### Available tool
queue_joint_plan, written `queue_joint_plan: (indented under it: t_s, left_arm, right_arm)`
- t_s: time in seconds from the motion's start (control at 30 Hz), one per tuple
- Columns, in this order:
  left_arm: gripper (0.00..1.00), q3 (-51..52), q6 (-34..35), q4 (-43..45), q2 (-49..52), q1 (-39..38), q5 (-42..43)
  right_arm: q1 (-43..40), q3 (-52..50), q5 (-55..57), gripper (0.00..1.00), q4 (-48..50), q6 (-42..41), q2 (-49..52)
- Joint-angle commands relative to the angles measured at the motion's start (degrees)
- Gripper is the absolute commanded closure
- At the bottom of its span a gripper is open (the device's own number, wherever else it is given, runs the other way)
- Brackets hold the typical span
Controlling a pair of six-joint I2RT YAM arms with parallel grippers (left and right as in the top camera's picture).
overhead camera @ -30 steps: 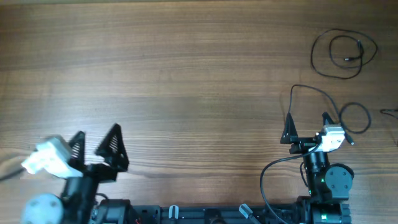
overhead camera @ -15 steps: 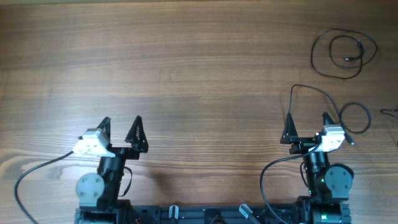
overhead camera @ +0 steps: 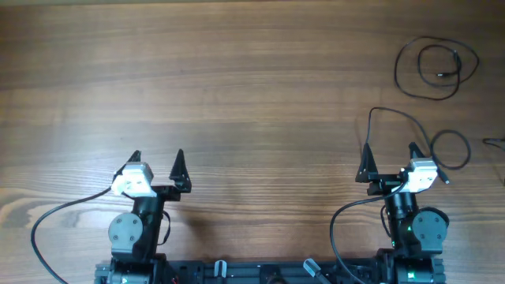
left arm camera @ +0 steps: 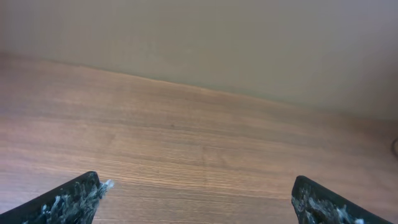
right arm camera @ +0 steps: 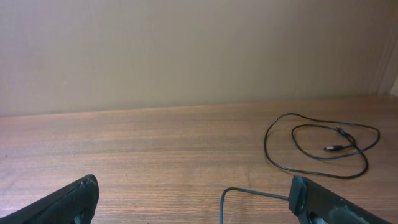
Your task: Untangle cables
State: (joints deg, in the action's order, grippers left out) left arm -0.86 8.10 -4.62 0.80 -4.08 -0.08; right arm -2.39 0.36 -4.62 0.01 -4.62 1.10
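One thin black cable (overhead camera: pixel 436 67) lies coiled in loose loops at the far right of the wooden table; it also shows in the right wrist view (right arm camera: pixel 334 148), its plug end inside the loop. A second thin cable (overhead camera: pixel 398 116) arcs from beside my right gripper (overhead camera: pixel 390 160) to a small loop (overhead camera: pixel 450 150); in the right wrist view it (right arm camera: pixel 249 191) runs on the table between the open fingers and behind the right finger (right arm camera: pixel 323 200). A short cable end (overhead camera: pixel 494 143) shows at the right edge. My left gripper (overhead camera: pixel 157 163) is open and empty over bare wood, as the left wrist view (left arm camera: pixel 196 202) also shows.
Thin black cables run from the grippers toward the front left (overhead camera: pixel 47 229) and front right (overhead camera: pixel 338 221). The table's near edge holds the arm mounts (overhead camera: pixel 260 272). A plain wall (right arm camera: pixel 186 50) stands beyond the far table edge.
My left arm has swung in from the far left and turned to face forward, its gripper still open. The right arm and the cables have not moved.
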Motion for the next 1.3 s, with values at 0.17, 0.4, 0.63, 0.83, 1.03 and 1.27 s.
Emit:
queue_joint_plan:
  t_s: [0.17,0.4,0.63,0.83,1.03,1.27]
  left_arm:
    - [0.00,0.52,-6.25,0.11,-0.63,-0.33,1.53]
    - [0.00,0.52,-5.53,0.26,-0.63,-0.31,1.49]
    - [0.00,0.52,-5.53,0.28,-0.63,-0.33,1.49]
    - [0.00,0.52,-5.53,0.28,-0.63,-0.31,1.49]
    - [0.00,0.52,-5.53,0.31,-0.57,-0.33,1.49]
    - [0.01,0.52,-5.53,0.33,-0.57,-0.33,1.49]
  right_arm:
    - [0.24,-0.07,0.72,0.00,0.11,0.52,-0.68]
    - [0.24,-0.07,0.72,0.00,0.11,0.52,-0.68]
    - [0.24,-0.07,0.72,0.01,0.11,0.52,-0.68]
    - [0.24,-0.07,0.72,0.00,0.11,0.55,-0.68]
    - [0.24,-0.07,0.72,0.00,0.11,0.55,-0.68]
    - [0.24,-0.07,0.72,0.00,0.11,0.52,-0.68]
